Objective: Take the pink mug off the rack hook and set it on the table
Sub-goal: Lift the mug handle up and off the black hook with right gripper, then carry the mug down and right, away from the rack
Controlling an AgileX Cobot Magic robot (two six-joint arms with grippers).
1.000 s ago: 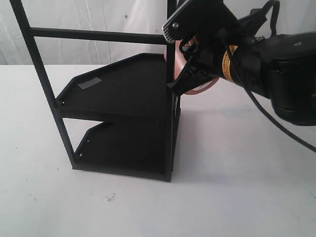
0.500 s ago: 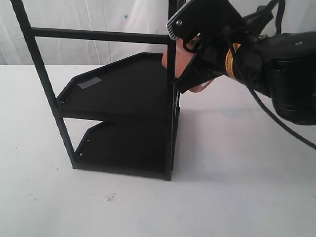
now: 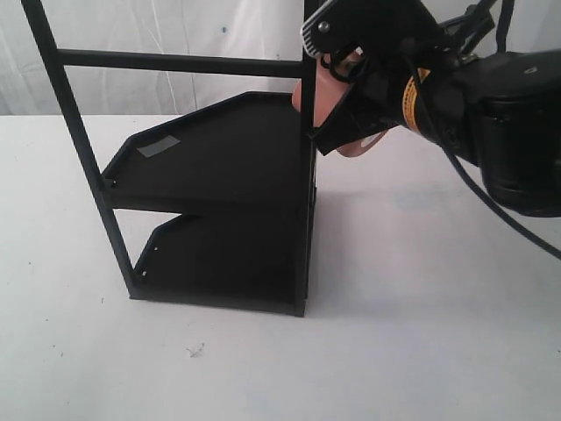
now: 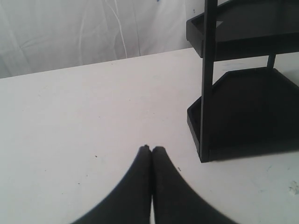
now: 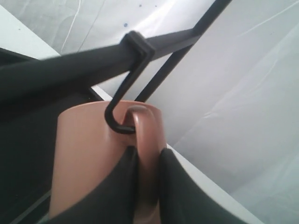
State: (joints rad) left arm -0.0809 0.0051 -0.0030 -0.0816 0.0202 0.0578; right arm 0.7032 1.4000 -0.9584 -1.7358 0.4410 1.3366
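White, plain and flat, the broad table (image 3: 421, 333) fills the lower two thirds of the exterior view, bare but for a few dark specks near the bottom centre. A pale creased cloth backdrop (image 3: 175, 26) closes the top of the frame. The tall black metal rack (image 3: 219, 149) stands left of centre, its two angled-corner shelves one above the other, a grey tape patch (image 3: 159, 146) on the upper shelf and a horizontal crossbar (image 3: 175, 63) near the top.

At upper centre-right, the salmon-pink cylindrical mug (image 3: 359, 145) hangs against the rack's right post, mostly hidden by the right gripper (image 3: 337, 101) and its bulky black arm entering from the right edge. In the right wrist view the small black curved hook (image 5: 122, 102) passes through the loop handle (image 5: 145, 135), and the right gripper's two dark fingers (image 5: 121, 186) are closed against either side of that handle, pinching it.

The left gripper (image 4: 152, 149) has its tips pressed together with nothing between them, high over bare table beside the rack's foot.

Open table lies right of and in front of the rack, across the whole lower right of the exterior view.
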